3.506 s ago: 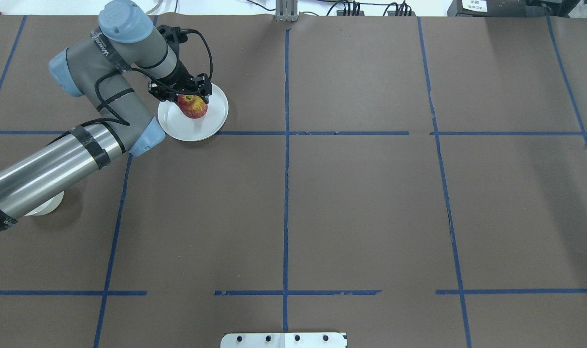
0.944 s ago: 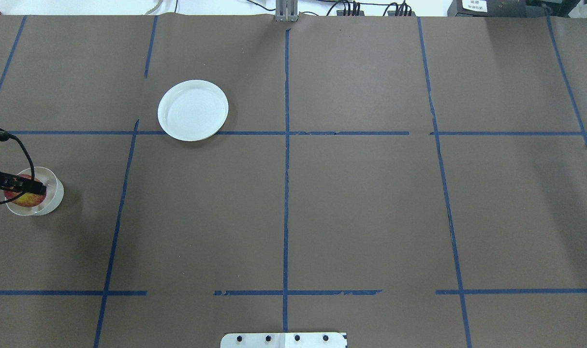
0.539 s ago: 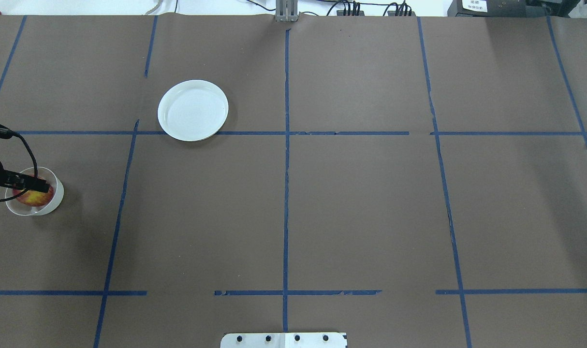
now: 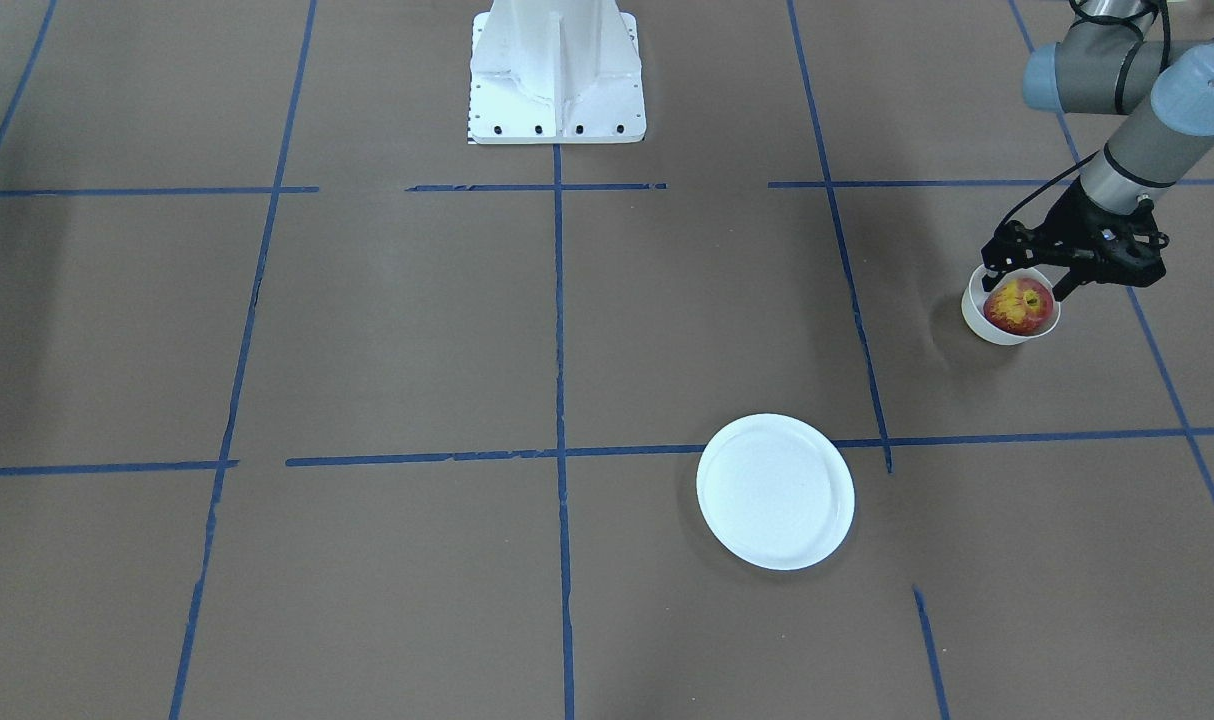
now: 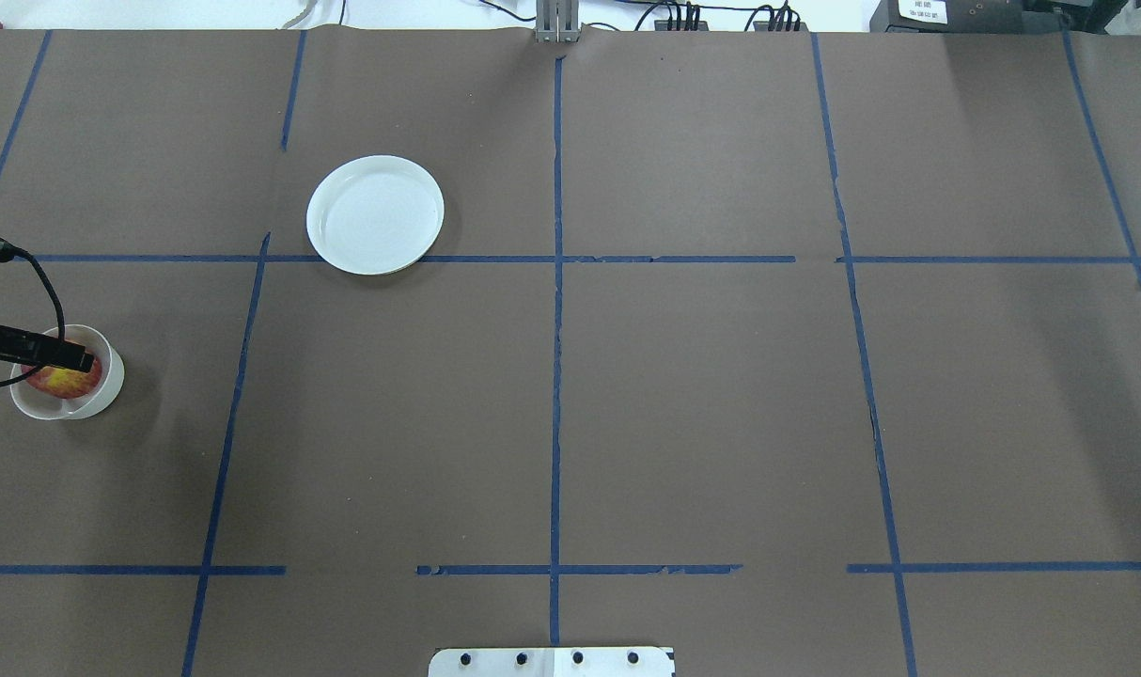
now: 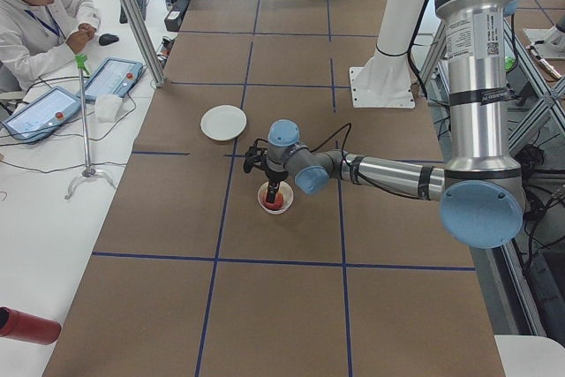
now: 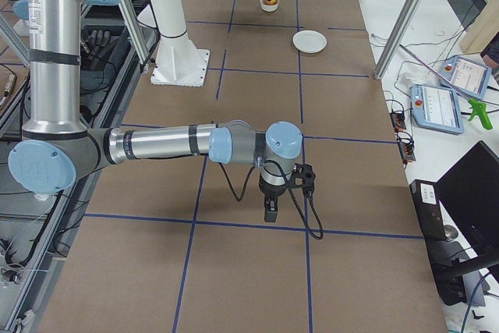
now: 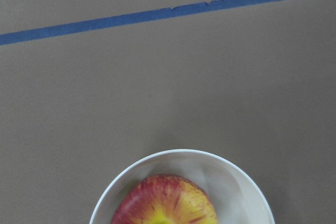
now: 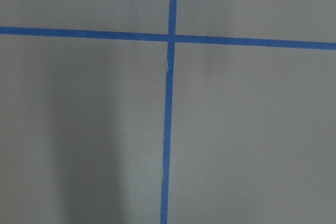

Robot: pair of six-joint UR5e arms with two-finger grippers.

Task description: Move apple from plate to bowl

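The red and yellow apple (image 4: 1019,305) lies in the small cream-white bowl (image 4: 979,322) at the table's left end. It also shows in the overhead view (image 5: 63,383) and the left wrist view (image 8: 165,204), inside the bowl's rim (image 8: 231,165). My left gripper (image 4: 1029,278) hangs just above the bowl, open, with a finger on either side of the apple and not gripping it. The white plate (image 4: 775,492) (image 5: 375,214) stands empty, well away from the bowl. My right gripper (image 7: 269,212) shows only in the exterior right view, low over the bare table; I cannot tell its state.
The robot's white base (image 4: 557,75) stands at the table's near middle edge. Blue tape lines (image 5: 555,282) divide the brown table cover. An operator (image 6: 40,24) sits with tablets beyond the far side. A red bottle (image 6: 26,326) lies off the table.
3.5 s ago my left gripper held the apple over the plate. The apple now lies in the bowl and the plate is empty. In the last second the gripper shifted slightly.
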